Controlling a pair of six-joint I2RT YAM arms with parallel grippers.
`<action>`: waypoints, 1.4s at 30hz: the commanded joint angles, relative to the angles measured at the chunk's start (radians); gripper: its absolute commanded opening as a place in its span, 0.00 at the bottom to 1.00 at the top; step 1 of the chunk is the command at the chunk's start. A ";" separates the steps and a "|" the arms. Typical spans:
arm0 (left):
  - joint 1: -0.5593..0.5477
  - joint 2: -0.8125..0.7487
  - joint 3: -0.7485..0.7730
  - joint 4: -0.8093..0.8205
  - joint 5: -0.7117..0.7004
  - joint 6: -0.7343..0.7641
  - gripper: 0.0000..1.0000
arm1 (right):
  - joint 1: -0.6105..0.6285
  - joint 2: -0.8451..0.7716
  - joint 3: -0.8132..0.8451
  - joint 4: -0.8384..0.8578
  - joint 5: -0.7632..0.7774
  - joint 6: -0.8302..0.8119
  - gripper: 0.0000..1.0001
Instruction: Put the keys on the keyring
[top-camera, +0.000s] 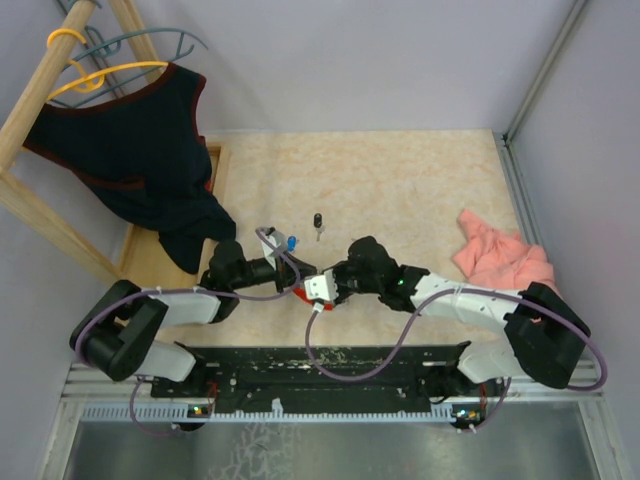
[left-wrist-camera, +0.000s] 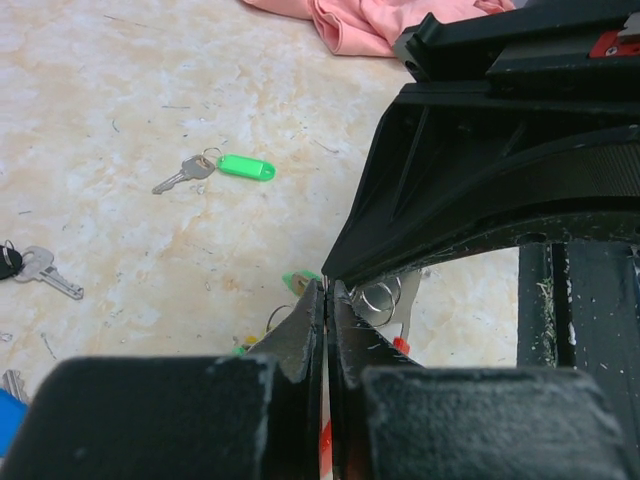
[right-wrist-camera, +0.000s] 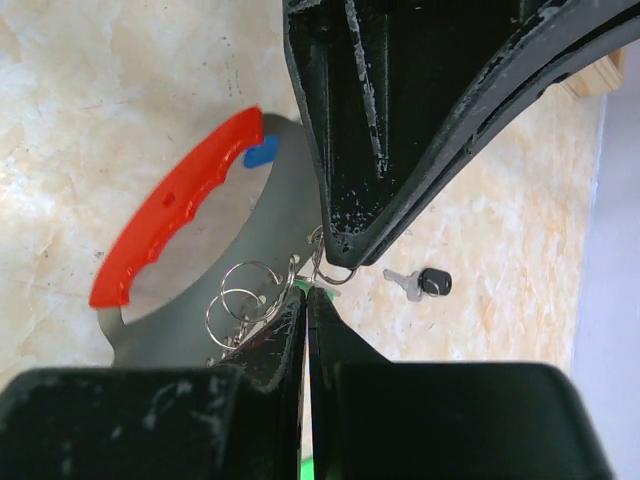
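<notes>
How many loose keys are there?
3 in the left wrist view: green key mid-table, black key at left edge, blue key bottom left. More may be hidden.

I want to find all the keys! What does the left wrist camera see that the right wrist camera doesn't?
Only left wrist: a silver key with a green plastic tag and a crumpled pink cloth. Only right wrist: the whole keyring loop, red curved band and grey metal strip. Both: thin silver wire rings and the beige marbled tabletop.
</notes>
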 joint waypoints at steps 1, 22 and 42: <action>0.003 0.005 0.008 0.054 -0.021 0.027 0.01 | -0.017 0.006 0.058 0.011 -0.060 0.054 0.00; 0.031 -0.284 -0.098 -0.191 -0.521 -0.108 0.62 | -0.140 0.089 -0.040 0.124 0.140 0.875 0.00; 0.033 -0.812 -0.161 -0.700 -0.875 -0.277 1.00 | -0.193 -0.144 -0.180 0.103 0.489 1.218 0.46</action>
